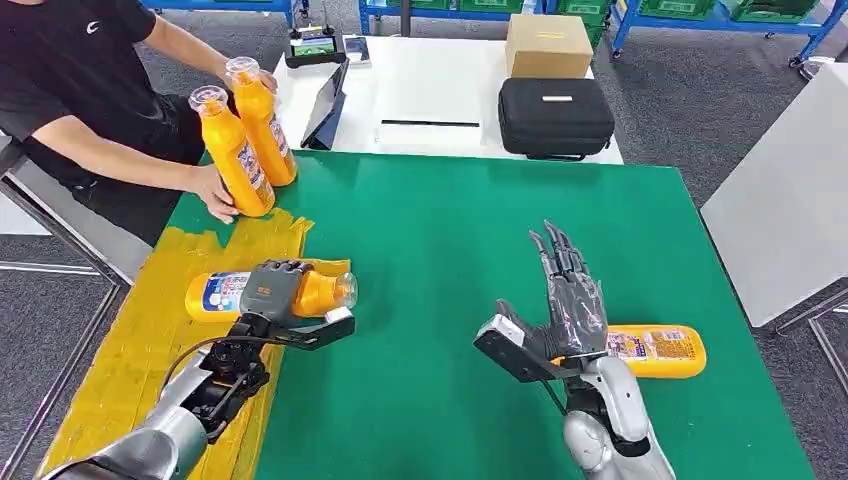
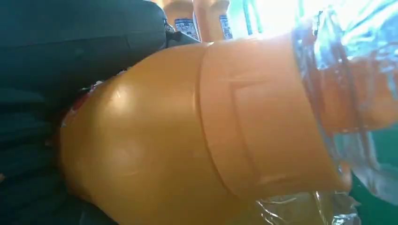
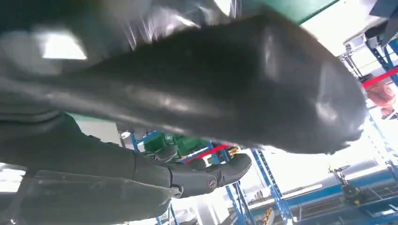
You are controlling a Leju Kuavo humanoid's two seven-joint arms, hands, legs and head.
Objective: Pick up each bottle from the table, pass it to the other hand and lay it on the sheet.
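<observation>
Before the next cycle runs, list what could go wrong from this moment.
1. The left robot hand holds an orange bottle over the yellow sheet's edge; released carelessly, it may roll onto the green table.
2. A person's hand steadies two upright bottles close by; arm motion might reach it.
3. The open right robot hand stands near the lying bottle and could nudge it.

Green table (image 1: pixel 450 300), yellow sheet (image 1: pixel 140 340), lying bottle (image 1: pixel 655 350)

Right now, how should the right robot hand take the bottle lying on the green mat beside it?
Grip the bottle around its labelled mid-body, coming down from above. It lies flat on its side just right of the open right robot hand, so the round body offers the widest hold.
</observation>
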